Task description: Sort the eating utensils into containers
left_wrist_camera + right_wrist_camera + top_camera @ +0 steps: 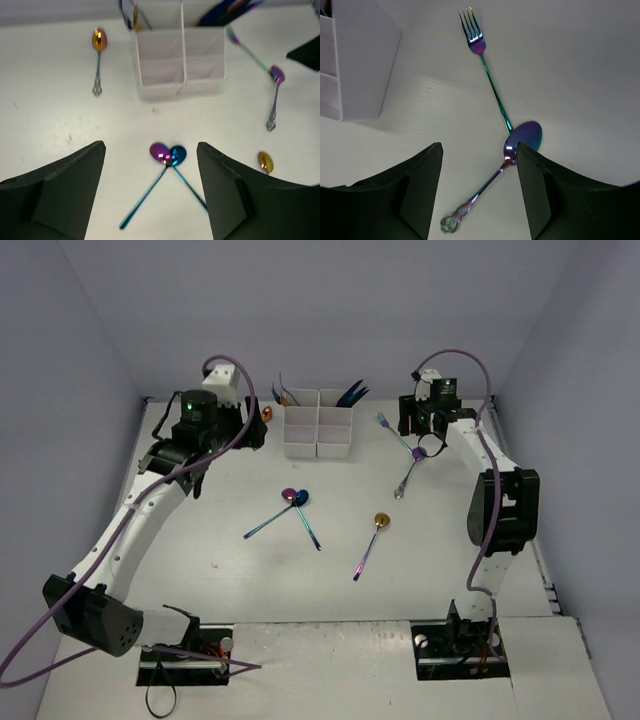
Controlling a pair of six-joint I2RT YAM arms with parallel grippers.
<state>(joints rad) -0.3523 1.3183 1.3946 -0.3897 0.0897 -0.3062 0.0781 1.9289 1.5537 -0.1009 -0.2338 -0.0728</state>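
Top external view: I see the white six-compartment container (318,430) standing upright at the back centre of the table (200,570). Blue utensils (351,394) lean out of its back right compartment, and other slim utensils (283,392) lean out of the back left one. A gold spoon (98,60) lies just left of the container. In the left wrist view its bowl points away from the arms and its handle points toward them.

In mid-table two spoons cross just below their touching bowls, which face the container. The purple-bowled spoon (270,515) runs its handle to the near right. The blue-bowled spoon (308,523) runs its handle to the near left. Near them on the right, a gold-bowled spoon (368,548) with a purple handle also slants near-left, bowl at the far end.

My left gripper (150,146) hovers left of the container, jaws spread wide and empty.

My right gripper (477,150) hangs over an iridescent fork (492,85) and an iridescent spoon (485,192) right of the container. The fork's tines point far-left, and its handle end meets the spoon's bowl. The spoon's ornate handle runs back toward the near edge. The right jaws are parted and grip nothing. The spoon's neck lies just beside one finger (540,200).
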